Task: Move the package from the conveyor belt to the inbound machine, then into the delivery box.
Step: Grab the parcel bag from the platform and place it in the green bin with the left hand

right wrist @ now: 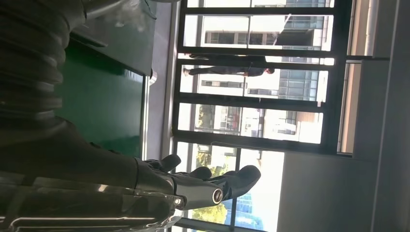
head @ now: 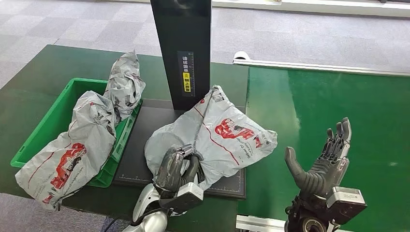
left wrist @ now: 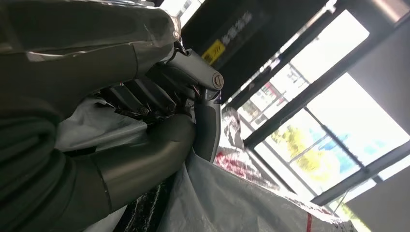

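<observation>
Package lay on the inbound machine's platform — we judged the delivery box step remained. Left hand fingers gripped it; right hand spread, empty.

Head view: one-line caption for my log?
Left hand grips package on inbound machine; right hand open above conveyor belt.

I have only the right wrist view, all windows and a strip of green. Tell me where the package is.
Observer: The package lies on the black platform of the inbound machine, in front of its dark post.
Operator: Report the left hand.
Observer: The left hand grips the near edge of that package; the left wrist view shows its fingers curled into the grey plastic.
Operator: Give me the right hand as seen from above.
Observer: The right hand is held over the green conveyor belt, fingers apart, holding nothing.
Operator: Describe the delivery box.
Observer: The green delivery box already holds two grey bags.
</observation>
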Controlling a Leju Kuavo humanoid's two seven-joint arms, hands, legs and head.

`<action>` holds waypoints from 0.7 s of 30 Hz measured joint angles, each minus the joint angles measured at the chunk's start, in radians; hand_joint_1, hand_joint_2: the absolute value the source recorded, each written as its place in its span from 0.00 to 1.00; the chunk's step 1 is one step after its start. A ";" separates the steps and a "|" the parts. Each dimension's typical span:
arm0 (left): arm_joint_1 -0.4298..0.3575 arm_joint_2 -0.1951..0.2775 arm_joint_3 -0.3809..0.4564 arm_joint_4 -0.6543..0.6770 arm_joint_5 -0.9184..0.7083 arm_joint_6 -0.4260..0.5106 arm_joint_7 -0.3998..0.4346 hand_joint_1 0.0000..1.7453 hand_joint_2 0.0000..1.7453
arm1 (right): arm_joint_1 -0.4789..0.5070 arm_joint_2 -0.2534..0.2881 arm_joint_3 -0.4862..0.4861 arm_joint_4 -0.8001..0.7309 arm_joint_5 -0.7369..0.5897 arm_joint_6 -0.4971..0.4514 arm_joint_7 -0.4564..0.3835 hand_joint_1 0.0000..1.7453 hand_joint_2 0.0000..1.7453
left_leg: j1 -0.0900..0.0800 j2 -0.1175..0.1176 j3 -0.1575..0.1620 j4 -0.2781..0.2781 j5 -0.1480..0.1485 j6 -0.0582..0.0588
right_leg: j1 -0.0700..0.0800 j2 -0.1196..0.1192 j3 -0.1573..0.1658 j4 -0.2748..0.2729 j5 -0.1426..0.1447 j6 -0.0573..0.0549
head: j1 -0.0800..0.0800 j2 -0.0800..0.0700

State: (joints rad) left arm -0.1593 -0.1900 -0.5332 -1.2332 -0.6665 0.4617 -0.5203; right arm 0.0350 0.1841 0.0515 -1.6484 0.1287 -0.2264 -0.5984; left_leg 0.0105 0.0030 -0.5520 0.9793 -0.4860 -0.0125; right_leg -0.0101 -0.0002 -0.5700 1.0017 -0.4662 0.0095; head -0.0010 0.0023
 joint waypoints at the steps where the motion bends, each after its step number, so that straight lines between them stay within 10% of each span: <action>1: 0.012 0.010 0.012 -0.046 0.006 0.017 -0.011 1.00 1.00 | 0.001 0.000 0.000 0.000 -0.002 -0.001 -0.002 0.00 1.00 | 0.000 0.000 0.000 0.000 0.000 0.000 | 0.000 0.000 0.000 0.000 0.000 0.000 | 0.000 0.000; 21: 0.184 0.014 0.386 -0.614 0.149 0.233 -0.175 1.00 1.00 | 0.032 0.000 0.013 0.000 -0.016 -0.031 -0.006 0.00 1.00 | 0.000 0.000 0.000 0.000 0.000 0.000 | 0.000 0.000 0.000 0.000 0.000 0.000 | 0.000 0.000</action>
State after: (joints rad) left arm 0.0249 -0.1759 -0.1469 -1.8472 -0.5174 0.6949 -0.6953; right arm 0.0670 0.1843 0.0648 -1.6483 0.1132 -0.2575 -0.6046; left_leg 0.0107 0.0033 -0.5520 0.9791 -0.4860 -0.0126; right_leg -0.0099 -0.0001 -0.5701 1.0018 -0.4664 0.0095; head -0.0009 0.0023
